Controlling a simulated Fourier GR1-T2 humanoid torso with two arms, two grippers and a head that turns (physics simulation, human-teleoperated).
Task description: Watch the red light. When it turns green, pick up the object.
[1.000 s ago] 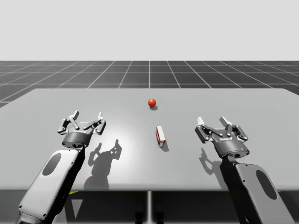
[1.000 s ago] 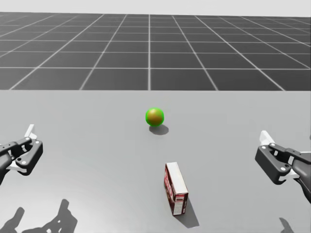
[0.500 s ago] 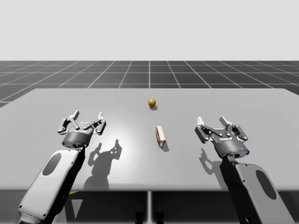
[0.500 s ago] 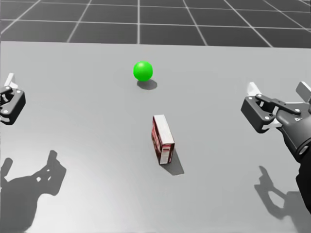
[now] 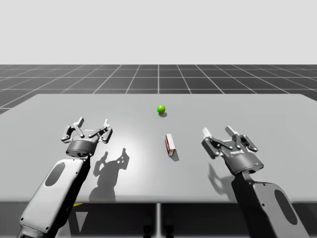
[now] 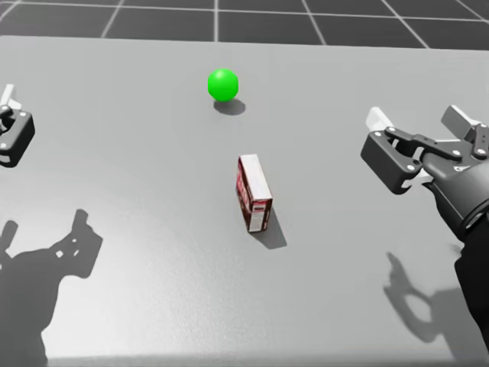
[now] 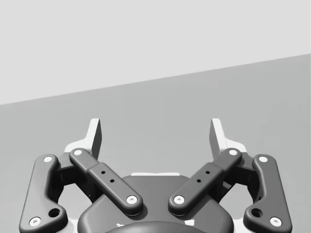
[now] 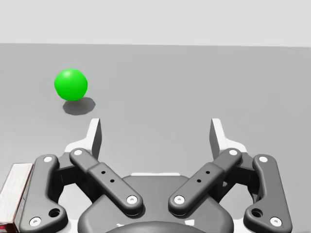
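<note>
Light [image 5: 161, 108] green. Left gripper [image 5: 92, 123] and right gripper [image 6: 417, 122] released. Narrow box [image 5: 170, 145] likely toppled if clipped from 3 o'clock.

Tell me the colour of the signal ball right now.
Green; the signal ball shows best in the head view.

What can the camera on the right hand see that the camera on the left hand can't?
Extra in the right wrist view: the green ball ahead of my right gripper, and an edge of the red and white box beside it. Extra in the left wrist view: my left gripper. Shared: the grey table, and open fingers with nothing between them.
</note>
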